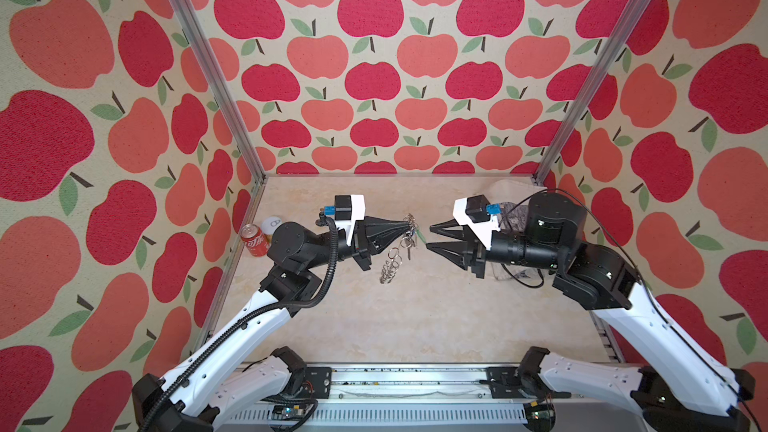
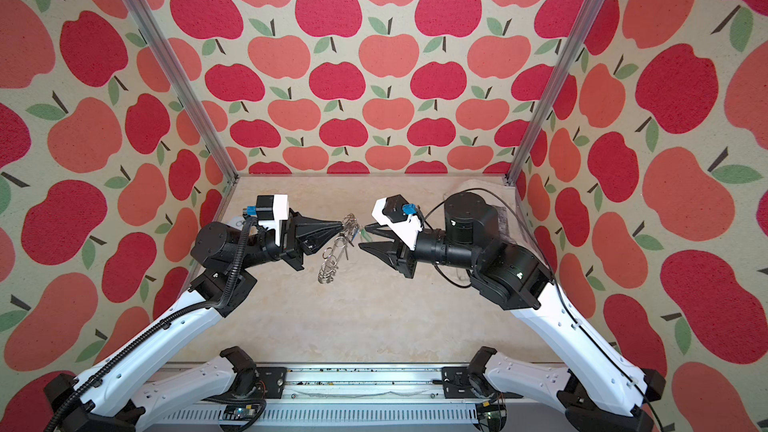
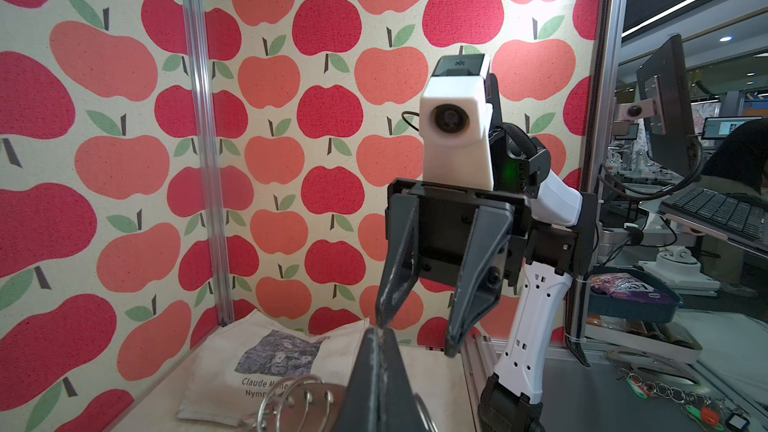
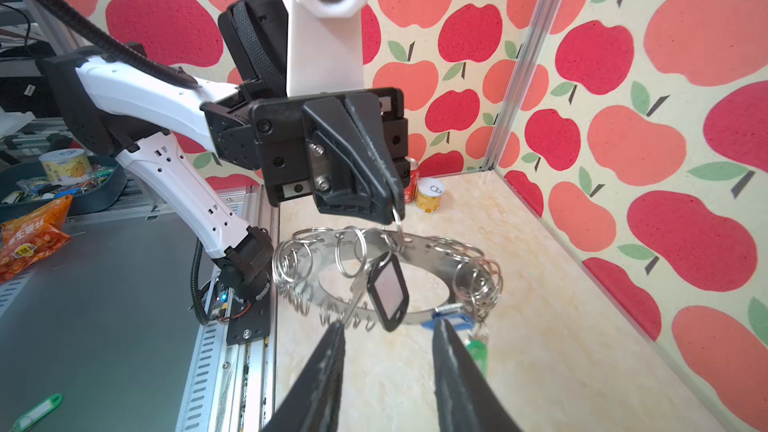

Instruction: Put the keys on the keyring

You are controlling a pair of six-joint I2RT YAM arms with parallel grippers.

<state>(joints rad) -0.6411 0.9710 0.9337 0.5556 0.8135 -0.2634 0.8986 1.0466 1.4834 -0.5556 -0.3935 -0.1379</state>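
Observation:
The keyring [image 4: 415,243], a silver disc fringed with wire rings, hangs in the air, edge-on in both top views [image 1: 395,255] [image 2: 332,261]. My left gripper [image 1: 405,226] [image 2: 343,224] [image 3: 380,332] is shut on one wire ring at its upper rim [image 4: 395,211]. A key with a black-framed tag [image 4: 388,284] dangles from a ring on the disc. A blue tag [image 4: 451,317] and a green tag [image 4: 476,349] hang at the lower rim. My right gripper [image 1: 429,236] [image 2: 362,236] [image 4: 390,326] [image 3: 417,334] faces the disc, open, its tips just short of the tags, holding nothing.
A red cola can [image 1: 254,241] and a yellow tin [image 4: 430,195] stand by the left wall. A white printed tote bag [image 3: 270,363] lies in the back right corner under my right arm. Apple-patterned walls enclose three sides.

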